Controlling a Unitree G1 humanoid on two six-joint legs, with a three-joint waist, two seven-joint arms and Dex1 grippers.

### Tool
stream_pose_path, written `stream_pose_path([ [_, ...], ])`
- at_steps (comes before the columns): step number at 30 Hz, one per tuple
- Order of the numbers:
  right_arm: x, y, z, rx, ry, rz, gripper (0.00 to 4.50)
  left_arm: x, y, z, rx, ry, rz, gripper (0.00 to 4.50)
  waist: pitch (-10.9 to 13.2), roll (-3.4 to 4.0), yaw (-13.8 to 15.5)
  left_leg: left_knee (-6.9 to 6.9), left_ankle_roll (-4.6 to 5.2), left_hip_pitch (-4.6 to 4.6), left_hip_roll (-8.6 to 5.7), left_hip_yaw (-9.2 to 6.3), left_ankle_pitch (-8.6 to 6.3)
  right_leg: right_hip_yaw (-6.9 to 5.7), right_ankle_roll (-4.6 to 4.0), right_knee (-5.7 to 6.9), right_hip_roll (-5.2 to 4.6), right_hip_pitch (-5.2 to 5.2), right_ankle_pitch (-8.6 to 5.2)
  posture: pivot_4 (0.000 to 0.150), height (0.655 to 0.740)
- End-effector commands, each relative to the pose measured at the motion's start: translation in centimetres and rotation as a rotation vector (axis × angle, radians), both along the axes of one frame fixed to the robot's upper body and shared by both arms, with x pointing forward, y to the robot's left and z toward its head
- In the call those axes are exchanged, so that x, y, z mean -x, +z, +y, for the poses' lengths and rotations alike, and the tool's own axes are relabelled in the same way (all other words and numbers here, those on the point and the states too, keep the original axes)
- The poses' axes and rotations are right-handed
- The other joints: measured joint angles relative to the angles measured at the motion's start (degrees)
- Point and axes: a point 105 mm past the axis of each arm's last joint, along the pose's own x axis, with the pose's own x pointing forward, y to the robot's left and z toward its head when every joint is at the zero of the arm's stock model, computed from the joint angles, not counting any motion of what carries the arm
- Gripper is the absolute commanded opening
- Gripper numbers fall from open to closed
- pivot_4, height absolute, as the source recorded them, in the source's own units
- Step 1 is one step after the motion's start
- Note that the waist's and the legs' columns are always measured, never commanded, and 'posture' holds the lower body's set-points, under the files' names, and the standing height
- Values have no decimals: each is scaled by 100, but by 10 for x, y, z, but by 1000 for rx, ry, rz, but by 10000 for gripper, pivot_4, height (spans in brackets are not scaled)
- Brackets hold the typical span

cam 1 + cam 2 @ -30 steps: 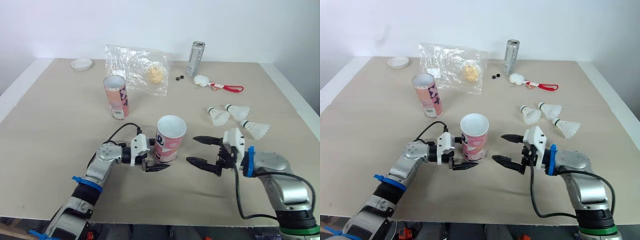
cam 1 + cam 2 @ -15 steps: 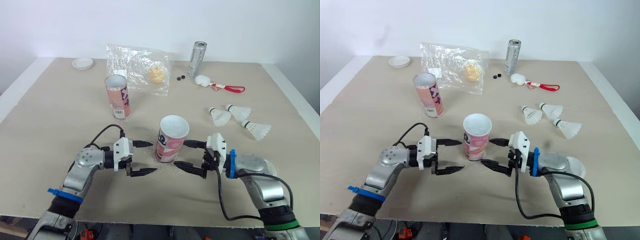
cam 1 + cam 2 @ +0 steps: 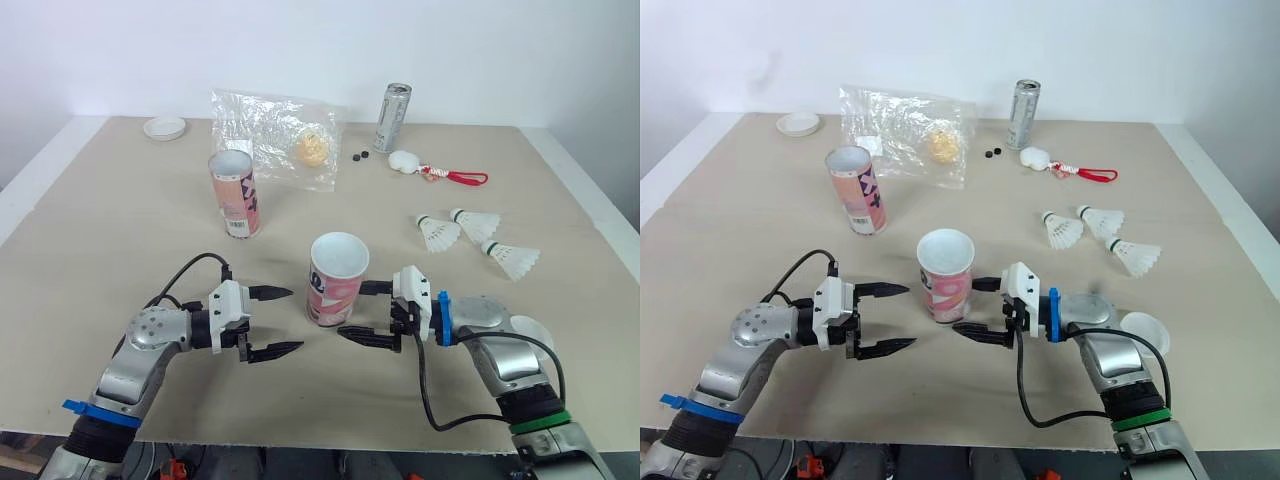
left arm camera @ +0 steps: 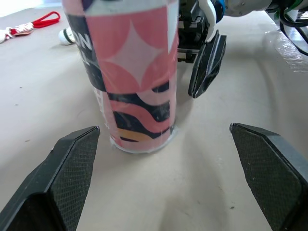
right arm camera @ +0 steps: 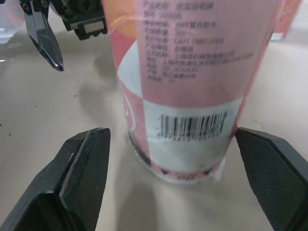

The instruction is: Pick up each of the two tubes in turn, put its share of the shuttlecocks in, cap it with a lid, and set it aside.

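Observation:
An open pink tube [image 3: 335,280] stands upright at the table's near middle. My right gripper [image 3: 353,310] is open, one finger behind the tube's base and one in front, with gaps on both sides in the right wrist view [image 5: 187,86]. My left gripper [image 3: 285,320] hangs open a little to the tube's left, empty. A second open tube [image 3: 233,193] stands further back on the left. Three shuttlecocks [image 3: 437,232] [image 3: 475,220] [image 3: 510,258] lie at the right. One white lid [image 3: 163,127] rests at the back left, another lid [image 3: 1140,327] beside my right arm.
A clear plastic bag [image 3: 275,135] holding a yellowish ball lies at the back. A silver can [image 3: 392,117], a white charm [image 3: 404,160] on a red cord [image 3: 462,177] and two small black bits [image 3: 357,155] sit behind the shuttlecocks.
My left gripper has drawn back leftward from the near tube's base and hangs open. My right gripper has slid left until its fingers flank the tube.

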Motion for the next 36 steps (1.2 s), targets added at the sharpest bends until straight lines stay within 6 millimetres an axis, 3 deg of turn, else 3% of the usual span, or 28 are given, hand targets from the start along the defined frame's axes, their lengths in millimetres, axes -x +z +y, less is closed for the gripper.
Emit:
stream_pose_path([
  [1, -3, 5, 7, -5, 40, -35, 44160, 6, 9, 3, 10, 1, -26, 45000, 1, 0, -1, 0, 0, 0, 0, 0, 0, 0, 0, 0, 0, 0, 0, 1500, 7400],
  [26, -7, -3, 49, -30, 102, -17, 44160, 1, 3, 1, -6, 16, -12, 45000, 0, 0, -1, 4, 0, 3, 3, 1, 1, -2, -9, 7, 3, -1, 9, 1500, 7400],
  [36, -4, -9, 57, -32, 96, -8, 44160, 0, 2, 1, -10, 23, -15, 45000, 0, 0, -1, 7, 0, 3, 4, 1, 1, -2, -10, 8, 4, 0, 10, 1500, 7400],
])
